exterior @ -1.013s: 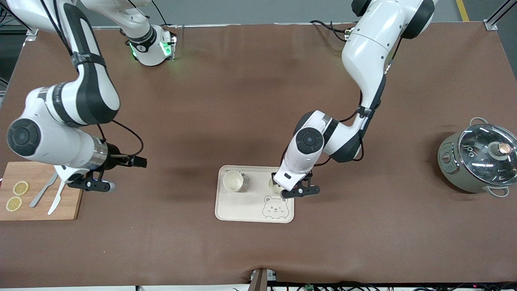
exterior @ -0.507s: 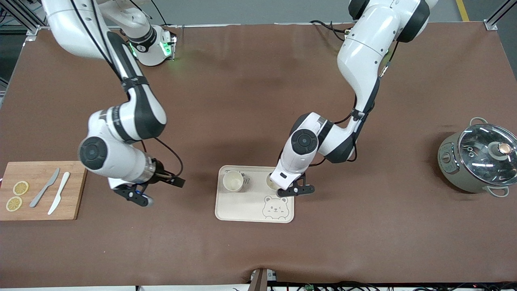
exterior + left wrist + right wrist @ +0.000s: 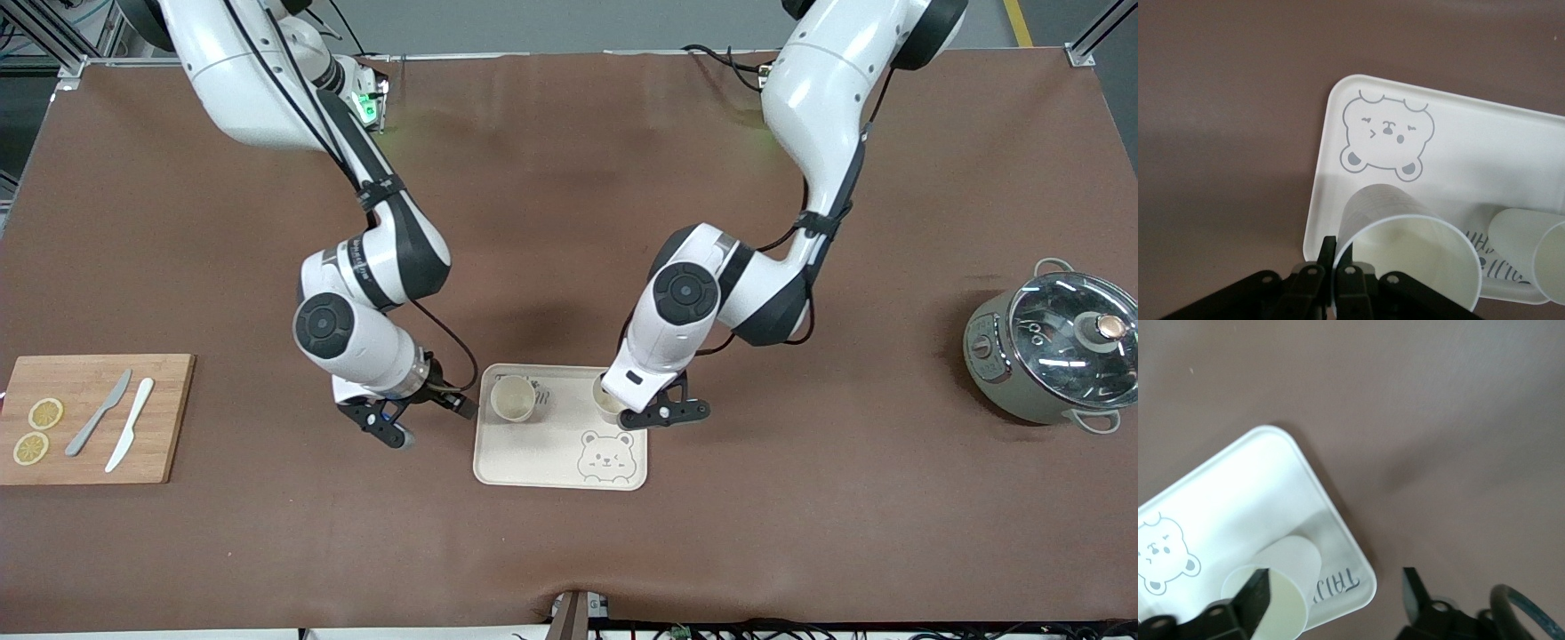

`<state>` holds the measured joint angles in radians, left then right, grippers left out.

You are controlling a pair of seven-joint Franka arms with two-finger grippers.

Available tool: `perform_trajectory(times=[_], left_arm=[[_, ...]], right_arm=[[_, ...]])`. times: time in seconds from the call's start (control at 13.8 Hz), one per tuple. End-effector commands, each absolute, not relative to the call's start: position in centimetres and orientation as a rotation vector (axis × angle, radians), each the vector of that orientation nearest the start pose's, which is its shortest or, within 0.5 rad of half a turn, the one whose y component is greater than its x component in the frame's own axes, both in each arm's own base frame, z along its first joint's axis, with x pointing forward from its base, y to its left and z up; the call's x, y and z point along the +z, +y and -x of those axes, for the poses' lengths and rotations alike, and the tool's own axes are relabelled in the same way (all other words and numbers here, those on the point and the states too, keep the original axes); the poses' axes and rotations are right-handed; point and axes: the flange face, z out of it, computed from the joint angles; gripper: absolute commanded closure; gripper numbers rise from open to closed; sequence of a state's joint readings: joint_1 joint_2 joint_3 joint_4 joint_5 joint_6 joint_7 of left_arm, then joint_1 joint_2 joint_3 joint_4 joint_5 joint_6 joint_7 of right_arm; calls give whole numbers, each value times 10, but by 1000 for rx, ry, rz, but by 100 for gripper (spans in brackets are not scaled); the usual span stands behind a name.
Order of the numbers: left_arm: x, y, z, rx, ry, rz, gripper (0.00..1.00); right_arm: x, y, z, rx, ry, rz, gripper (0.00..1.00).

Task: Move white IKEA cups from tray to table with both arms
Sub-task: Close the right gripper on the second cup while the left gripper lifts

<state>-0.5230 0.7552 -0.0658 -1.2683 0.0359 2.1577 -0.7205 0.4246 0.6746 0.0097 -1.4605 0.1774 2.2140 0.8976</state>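
- My left tool [image 3: 633, 414] is clenched on the rim of the first cup [image 3: 606, 402]: in the left wrist view the fingers [image 3: 1350, 283] pinch the cup's wall [image 3: 1405, 233] between them.
- That first cup is over the bear tray [image 3: 533, 455], in the lower middle of the front view, at the tray's edge toward the left arm's end of the surface and just above the bear drawing [image 3: 605, 455]. I cannot tell whether its base touches the tray.
- My right tool [image 3: 388, 427] hangs released, its fingers spread wide and grasping nothing, low over the brown surface [image 3: 800, 516] just beside the tray's edge toward the right arm's end.
- The second cup [image 3: 514, 398] stands upright on the tray, near that same edge, beside the first cup and apart from it.
- In the right wrist view one finger [image 3: 1259, 592] overlaps the second cup [image 3: 1288, 570], the other sits off the tray [image 3: 1238, 493].
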Motion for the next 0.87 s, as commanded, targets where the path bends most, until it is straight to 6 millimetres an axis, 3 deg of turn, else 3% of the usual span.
perform_trajectory(times=[0.0, 0.14, 0.29, 0.51, 0.8], left_arm=[[356, -397, -638, -177, -205, 3222, 100], [378, -359, -651, -128, -287, 3202, 100], [388, -325, -648, -27, -254, 3165, 100], [395, -263, -639, 70, -241, 3121, 100], [371, -186, -615, 134, -208, 3020, 100]], right_arm=[[280, 335, -655, 23, 839, 2833, 30], [267, 355, -648, 0, 801, 2836, 33], [261, 363, -643, 8, 782, 2847, 36], [253, 373, -637, 9, 767, 2857, 100], [257, 376, -636, -1, 787, 2855, 100]])
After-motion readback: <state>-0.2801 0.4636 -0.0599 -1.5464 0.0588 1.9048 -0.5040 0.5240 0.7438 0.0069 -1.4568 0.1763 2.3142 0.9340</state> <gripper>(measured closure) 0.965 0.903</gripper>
